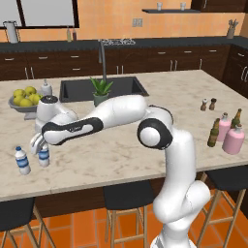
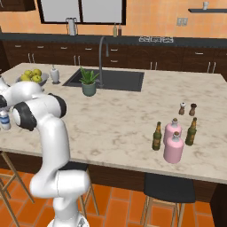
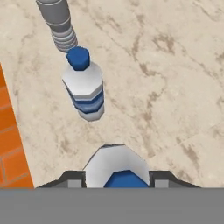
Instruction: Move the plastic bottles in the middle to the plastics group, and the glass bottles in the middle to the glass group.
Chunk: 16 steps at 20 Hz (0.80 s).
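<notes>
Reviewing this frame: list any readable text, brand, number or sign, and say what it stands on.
None can be read.
Water bottles: blue label bands, plain colour, no lettering resolved.
Beer bottles: too small and dark to show any label text.
Pink bottles: no markings seen.
Wall outlet: no sign on it.
</notes>
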Available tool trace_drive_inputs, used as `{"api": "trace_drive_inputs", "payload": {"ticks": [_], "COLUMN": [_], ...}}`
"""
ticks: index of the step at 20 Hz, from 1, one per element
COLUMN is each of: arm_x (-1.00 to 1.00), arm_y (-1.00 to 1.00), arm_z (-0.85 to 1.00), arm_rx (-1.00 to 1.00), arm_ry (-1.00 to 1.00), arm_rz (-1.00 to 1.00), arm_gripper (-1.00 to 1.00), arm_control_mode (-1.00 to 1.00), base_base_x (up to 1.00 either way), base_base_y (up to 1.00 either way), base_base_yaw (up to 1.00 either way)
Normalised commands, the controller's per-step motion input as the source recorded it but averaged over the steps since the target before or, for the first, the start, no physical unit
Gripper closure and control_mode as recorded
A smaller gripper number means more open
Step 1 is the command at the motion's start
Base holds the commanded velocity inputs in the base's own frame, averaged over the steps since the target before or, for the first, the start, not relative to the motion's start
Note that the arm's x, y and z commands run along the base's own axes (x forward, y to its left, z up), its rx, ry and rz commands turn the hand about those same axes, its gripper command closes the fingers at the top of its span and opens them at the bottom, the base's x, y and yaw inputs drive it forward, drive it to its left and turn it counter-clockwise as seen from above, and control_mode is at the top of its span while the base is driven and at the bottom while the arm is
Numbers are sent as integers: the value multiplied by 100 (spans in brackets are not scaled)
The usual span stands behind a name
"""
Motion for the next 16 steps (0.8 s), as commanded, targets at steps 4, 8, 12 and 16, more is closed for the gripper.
{"api": "trace_drive_inputs", "payload": {"ticks": [4,8,12,16], "arm_x": [9,14,10,1], "arm_y": [0,0,0,0], "arm_z": [-3,-31,-68,-47], "arm_rx": [-4,0,0,0], "arm_ry": [5,3,0,0], "arm_rz": [0,0,0,0], "arm_gripper": [100,100,100,100], "arm_control_mode": [-100,-100,-100,-100], "base_base_x": [0,0,0,0], "base_base_y": [0,0,0,0], "base_base_yaw": [0,0,0,0]}}
